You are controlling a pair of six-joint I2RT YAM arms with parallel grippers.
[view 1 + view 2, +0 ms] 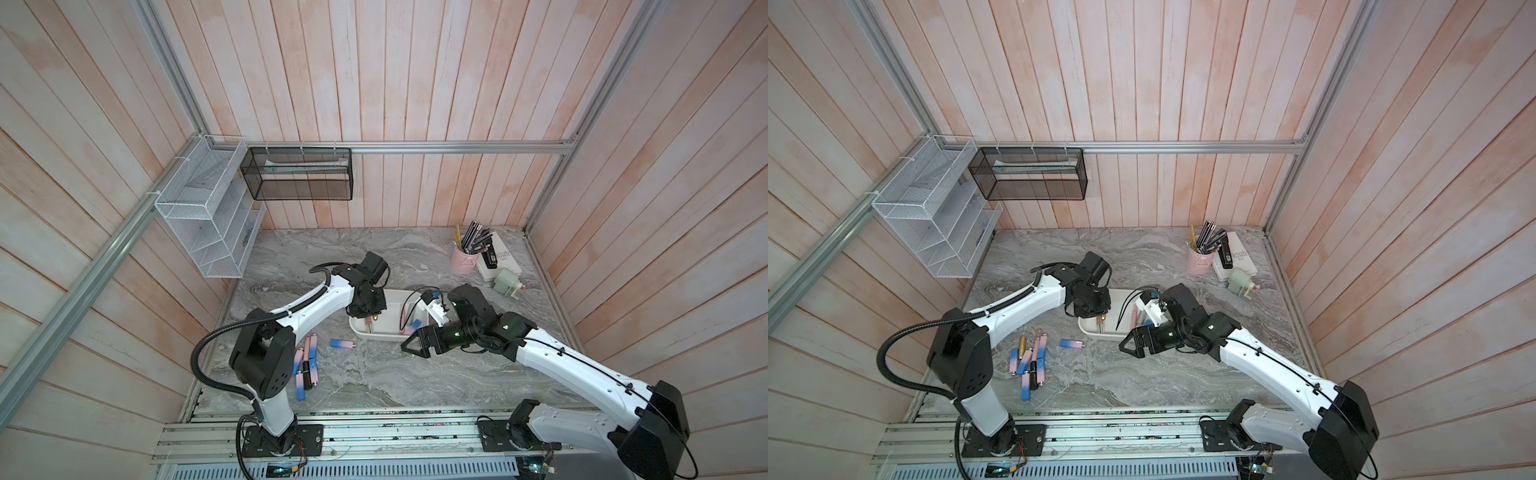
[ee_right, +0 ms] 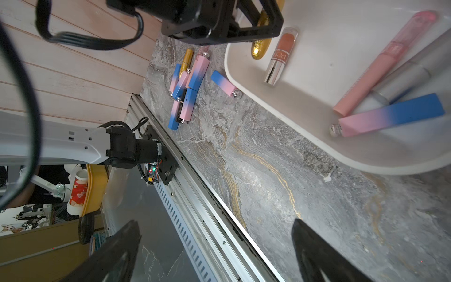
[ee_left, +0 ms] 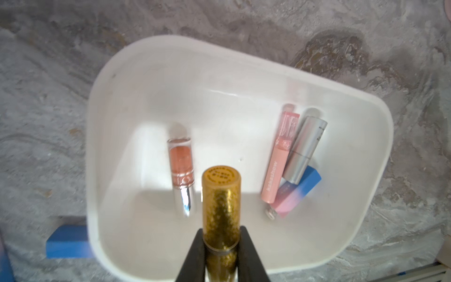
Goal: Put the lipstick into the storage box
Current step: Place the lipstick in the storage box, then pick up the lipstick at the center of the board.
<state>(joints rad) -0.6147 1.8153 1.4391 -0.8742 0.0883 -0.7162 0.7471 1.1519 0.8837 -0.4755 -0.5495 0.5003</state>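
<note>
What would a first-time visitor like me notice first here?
The left gripper pinches a glittery gold lipstick over the white storage box, where four others already lie. A heap of mostly pink-and-blue lipsticks lies on the marble table, left of the box.

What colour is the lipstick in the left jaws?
Glittery gold lipstick; the left wrist view shows it best.

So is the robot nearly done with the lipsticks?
Not yet. Done: four lie in the box. In hand: the left fingers grip a gold lipstick over the box. Left: one blue-pink lipstick beside the box and a pile on the table. The right fingers are open and empty.
</note>
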